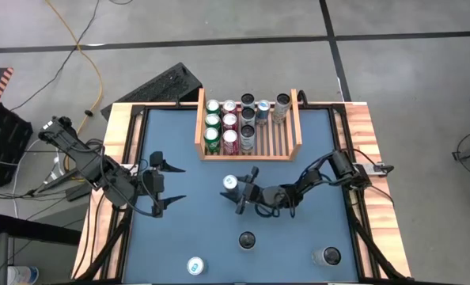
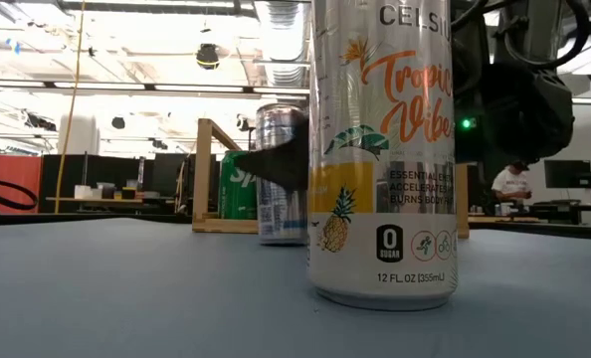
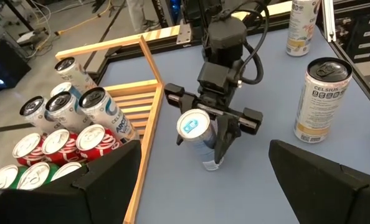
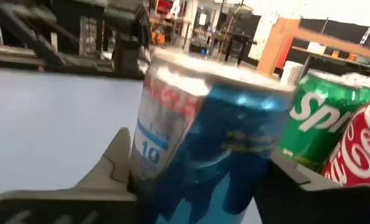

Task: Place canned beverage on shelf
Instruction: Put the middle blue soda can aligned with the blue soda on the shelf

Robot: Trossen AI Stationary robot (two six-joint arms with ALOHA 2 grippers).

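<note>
The light-wood shelf (image 1: 286, 141) stands at the table's far middle, with several cans upright in its left part and along its far wall. My right gripper (image 1: 244, 190) is shut on a blue-and-silver can (image 1: 230, 183) at the table's centre, just near of the shelf. The can also shows in the left wrist view (image 3: 194, 127) and the low view (image 2: 276, 129). My left gripper (image 1: 168, 184) is open and empty to the left of the can, pointing toward it. My right gripper pinches the can's side wall (image 4: 172, 149) between its two fingers (image 3: 225, 134), about halfway up. The fingers come level from the table's right, one on either side of the can. The can is about upright; whether its bottom (image 3: 211, 164) rests on the table I cannot tell.
Three more cans stand near the table's near edge: a Celsius can (image 1: 247, 240), one with a blue-and-white top (image 1: 195, 266) and one at the right (image 1: 327, 256). The shelf's right half (image 1: 278, 138) has bare slats. A wooden border (image 1: 116, 134) rims the blue table.
</note>
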